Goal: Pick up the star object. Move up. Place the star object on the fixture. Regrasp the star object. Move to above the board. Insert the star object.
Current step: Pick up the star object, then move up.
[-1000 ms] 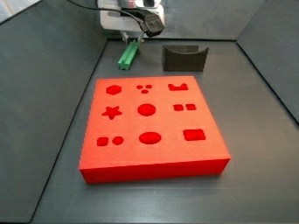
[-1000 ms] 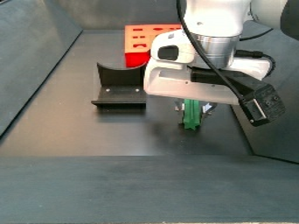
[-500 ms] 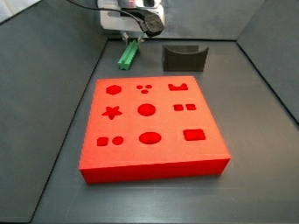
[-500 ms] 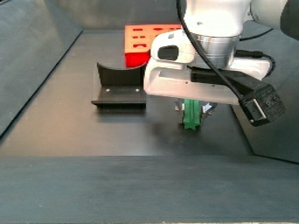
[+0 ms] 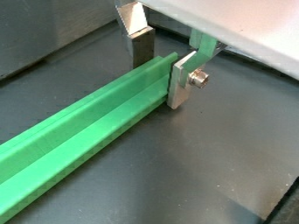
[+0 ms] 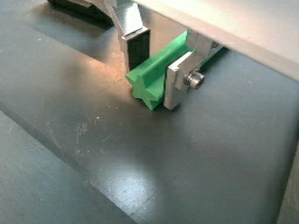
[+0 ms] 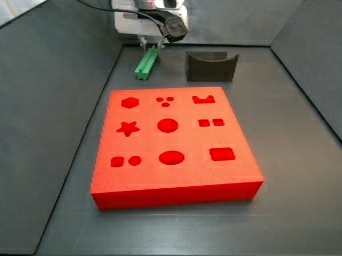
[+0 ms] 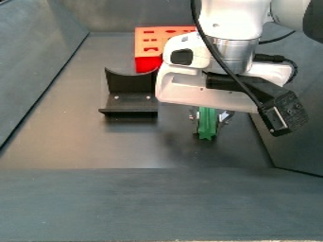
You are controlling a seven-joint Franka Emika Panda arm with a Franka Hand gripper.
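**Hand down on the star object near one end, pick-up not yet lifted**

Nearest to us in both wrist views, the hand (image 5: 162,61) sits low over the dark floor with its two silver fingers (image 5: 184,80) on either side of the star object (image 5: 93,122). The plates look pressed against the green flanks, so we judge the hand closed on the star object. We cannot confirm the prism has left the floor; in a side view it lies flat (image 7: 144,63) under the hand (image 7: 151,42).

Risks as we judge them:
- The grip sits near one end of the prism, so most of its length hangs out on one side. On the lift the long end could droop or pivot between the pads.
- The pads bear on ridged star faces, not flat ones. The piece could roll in the grip and arrive twisted at the fixture notch.
- A tilted prism could clip the fixture wall when set down.

Further off, the fixture (image 7: 210,66) stands just beside the prism, apart from it. The board (image 7: 171,145) lies well apart from the hand, nothing inserted.

Counts:
- star object: one
- hand: one, two fingers
- fixture: one
- board: one, with thirteen shaped holes visible by our count, one of them the star hole (image 7: 128,128)
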